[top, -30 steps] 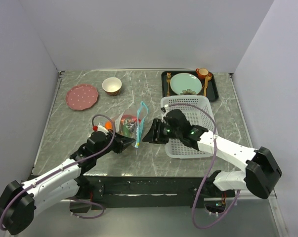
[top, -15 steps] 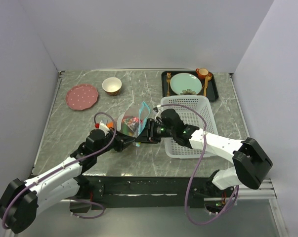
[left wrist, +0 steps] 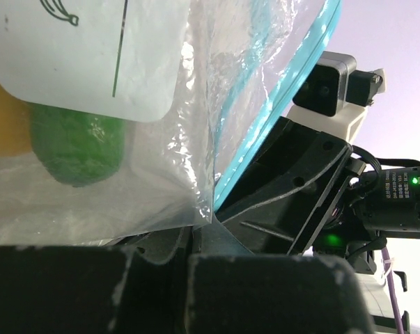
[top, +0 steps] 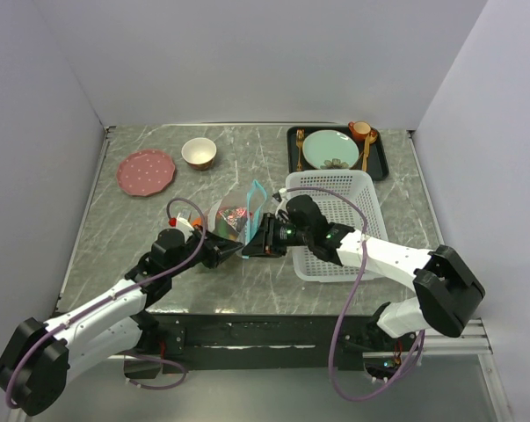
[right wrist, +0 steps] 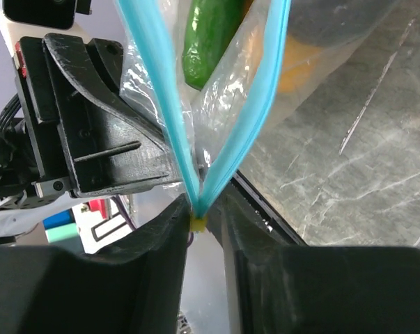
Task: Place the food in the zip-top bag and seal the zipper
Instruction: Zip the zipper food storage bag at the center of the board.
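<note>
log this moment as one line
phase: pre-seal | left gripper: shut on zip-top bag corner | right gripper: jaws astride zipper end | zipper: unsealed | green pepper: in bag

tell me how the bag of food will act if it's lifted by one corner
Probably floppy: the bag is thin, wrinkled plastic. It would likely sag where the food sits. The zipper gapes, so pieces might spill.

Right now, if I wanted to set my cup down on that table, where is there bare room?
Bare tabletop lies between the bowl and the black tray at the back, and in front of the pink plate on the left. The centre is crowded: the left end effector and right end effector meet at the zip-top bag, beside the white basket.
</note>
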Tool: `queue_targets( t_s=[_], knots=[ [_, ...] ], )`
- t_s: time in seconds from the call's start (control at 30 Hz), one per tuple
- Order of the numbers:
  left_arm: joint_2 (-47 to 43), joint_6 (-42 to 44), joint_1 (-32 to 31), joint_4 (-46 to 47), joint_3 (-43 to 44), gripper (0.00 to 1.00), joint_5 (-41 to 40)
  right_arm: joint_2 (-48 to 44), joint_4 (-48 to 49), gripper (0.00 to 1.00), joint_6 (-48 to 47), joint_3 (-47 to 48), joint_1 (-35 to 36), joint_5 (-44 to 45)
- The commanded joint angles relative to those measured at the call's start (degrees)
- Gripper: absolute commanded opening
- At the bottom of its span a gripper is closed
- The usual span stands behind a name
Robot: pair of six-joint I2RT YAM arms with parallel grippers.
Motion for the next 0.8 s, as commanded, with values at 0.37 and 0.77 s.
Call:
queue_targets(
  t_s=[0.37,0.77],
  knots=[
    [-0.5,0.7,1.2,2.3,0.8,0.10,2.6,-2.3,-1.6,0.10,-1.4,2.2,0.5,2.1],
    [-1.3,-1.3,1.2,3.9,-1.9,0.19,4.2,-3.5,2.5,0.05,1.9,-0.1,0.4,4.2]
  ],
)
